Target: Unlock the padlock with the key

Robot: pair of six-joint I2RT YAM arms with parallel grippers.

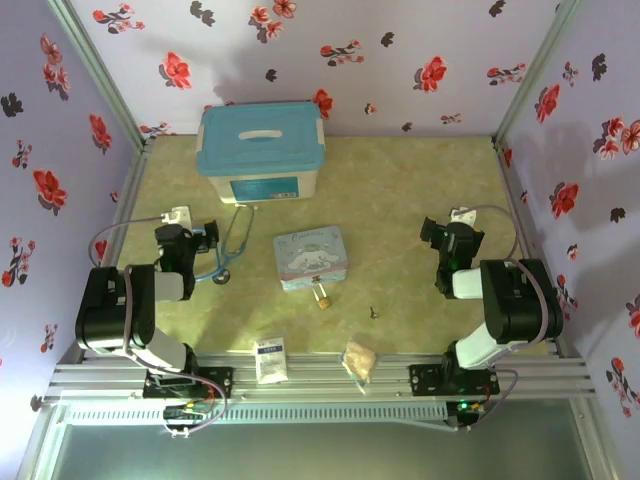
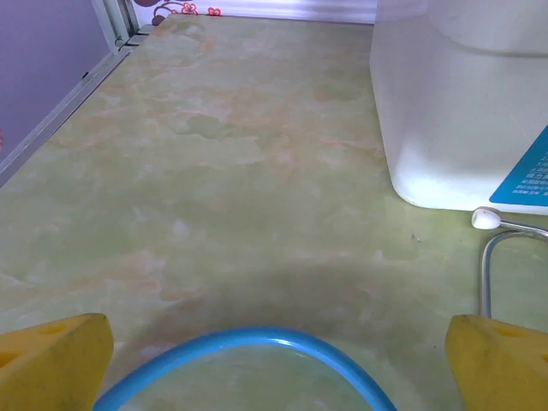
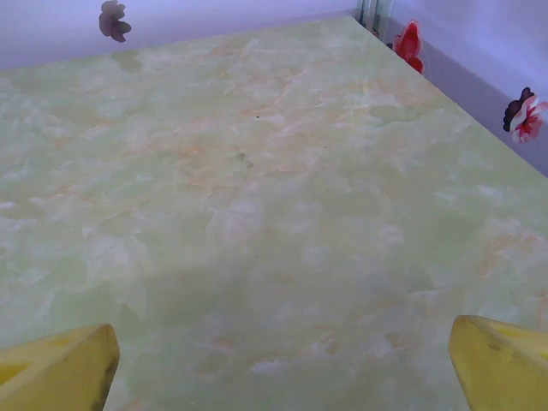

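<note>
Found padlock (image 1: 322, 297) lying on the table (image 1: 420, 180), right at the near edge of the pale blue tin (image 1: 311, 257); key (image 1: 375, 312) just right of it, apart. Probably set mid-table for reach by 2 arms. Saw left gripper (image 2: 276, 364) and right gripper (image 3: 278, 364) spread wide, holding nothing, well away on either side.

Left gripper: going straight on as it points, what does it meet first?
Probably the stethoscope's blue tube, arching just ahead between its open fingers; clearance above it is unclear. Beyond, bare table; the white box sits off right.
</note>
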